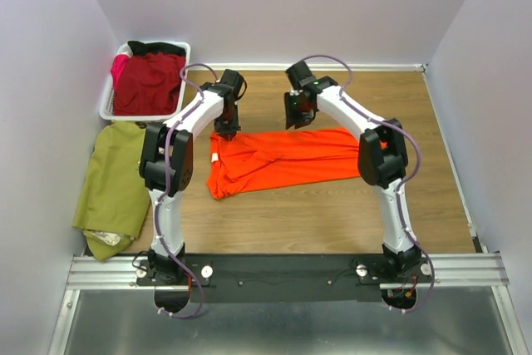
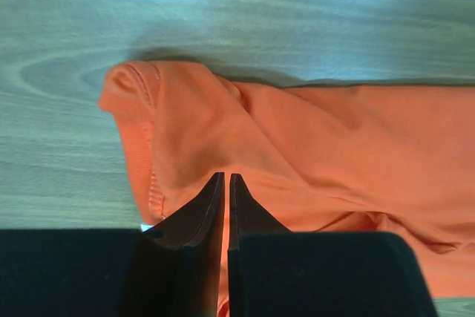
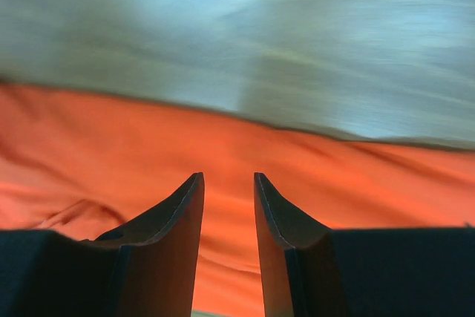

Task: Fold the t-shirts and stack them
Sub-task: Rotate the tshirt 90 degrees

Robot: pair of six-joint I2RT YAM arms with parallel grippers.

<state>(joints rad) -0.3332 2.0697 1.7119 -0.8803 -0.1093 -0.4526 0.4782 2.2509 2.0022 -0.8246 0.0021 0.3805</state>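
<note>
Under parted right end effector (image 3: 228,176), orange t-shirt (image 1: 283,158) lies, just below nearly shut left end effector (image 2: 225,176).

Top camera looks down from behind; both wrist cameras closely face the same orange t-shirt (image 1: 283,160).

Checking my left arm (image 1: 166,222) and right arm (image 1: 397,214): white tube links, chunky black joint housings, and a lilac cable (image 1: 199,66) looping along each. Both are bolted to a black base plate (image 1: 283,276) on a silver rail (image 1: 108,272), low in frame. Left claw (image 2: 225,177) and right claw (image 3: 226,176) have black wedge fingers tapering to points.
</note>
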